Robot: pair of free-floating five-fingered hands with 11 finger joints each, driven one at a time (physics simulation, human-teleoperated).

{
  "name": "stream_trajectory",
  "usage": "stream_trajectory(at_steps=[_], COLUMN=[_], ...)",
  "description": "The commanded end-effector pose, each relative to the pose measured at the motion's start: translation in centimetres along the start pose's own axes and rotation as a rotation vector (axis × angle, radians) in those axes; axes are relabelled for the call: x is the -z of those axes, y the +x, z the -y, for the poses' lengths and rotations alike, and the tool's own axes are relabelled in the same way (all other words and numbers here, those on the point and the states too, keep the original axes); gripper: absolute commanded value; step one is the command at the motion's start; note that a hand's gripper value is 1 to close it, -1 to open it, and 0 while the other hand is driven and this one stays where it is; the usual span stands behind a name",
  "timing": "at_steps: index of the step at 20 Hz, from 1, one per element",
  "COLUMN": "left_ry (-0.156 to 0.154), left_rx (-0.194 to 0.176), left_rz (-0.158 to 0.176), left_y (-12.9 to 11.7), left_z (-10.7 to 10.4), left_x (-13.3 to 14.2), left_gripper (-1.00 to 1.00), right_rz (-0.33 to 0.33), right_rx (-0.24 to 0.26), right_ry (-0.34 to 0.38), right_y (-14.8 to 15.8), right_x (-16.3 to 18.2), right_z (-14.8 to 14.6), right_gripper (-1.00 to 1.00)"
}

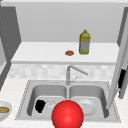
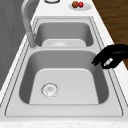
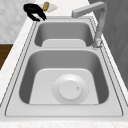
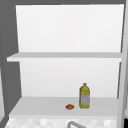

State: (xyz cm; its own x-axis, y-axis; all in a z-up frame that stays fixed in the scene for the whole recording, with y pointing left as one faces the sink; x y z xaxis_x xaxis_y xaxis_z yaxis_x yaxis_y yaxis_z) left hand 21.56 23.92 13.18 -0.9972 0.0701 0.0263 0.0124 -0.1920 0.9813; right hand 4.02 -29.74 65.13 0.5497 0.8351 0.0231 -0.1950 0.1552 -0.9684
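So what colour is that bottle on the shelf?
Yellow, with a pale label: the bottle shows best in the front view.

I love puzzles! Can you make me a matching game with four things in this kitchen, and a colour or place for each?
Things:
1. bottle
2. plate
3. ball
4. left hand

Colour or place:
A. red
B. in the right basin
C. over the left basin
D. yellow, on the shelf

Pairs: 1-D, 2-B, 3-A, 4-C.
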Motion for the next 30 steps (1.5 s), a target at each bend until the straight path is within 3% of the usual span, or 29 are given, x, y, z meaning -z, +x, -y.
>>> stream_trajectory(at_steps=[1,18,26,30], left_ry=[0.0,0.0,0.0,0.0], left_rx=[0.0,0.0,0.0,0.0], left_rz=[0.0,0.0,0.0,0.0], left_y=[0.0,0.0,0.0,0.0], left_z=[0.0,0.0,0.0,0.0], left_x=[0.0,0.0,0.0,0.0], left_gripper=[0.0,0.0,0.0,0.0], right_rz=[-0.086,-0.225,-0.262,-0.315], right_rx=[0.006,0.021,0.013,0.011], right_ry=[0.021,-0.005,-0.015,-0.021], right_y=[1.6,8.0,12.7,14.9], right_x=[0.3,0.4,1.4,2.3], right_z=[-0.5,-0.1,-0.1,-0.2], right_gripper=[-1.0,-1.0,-1.0,-1.0])
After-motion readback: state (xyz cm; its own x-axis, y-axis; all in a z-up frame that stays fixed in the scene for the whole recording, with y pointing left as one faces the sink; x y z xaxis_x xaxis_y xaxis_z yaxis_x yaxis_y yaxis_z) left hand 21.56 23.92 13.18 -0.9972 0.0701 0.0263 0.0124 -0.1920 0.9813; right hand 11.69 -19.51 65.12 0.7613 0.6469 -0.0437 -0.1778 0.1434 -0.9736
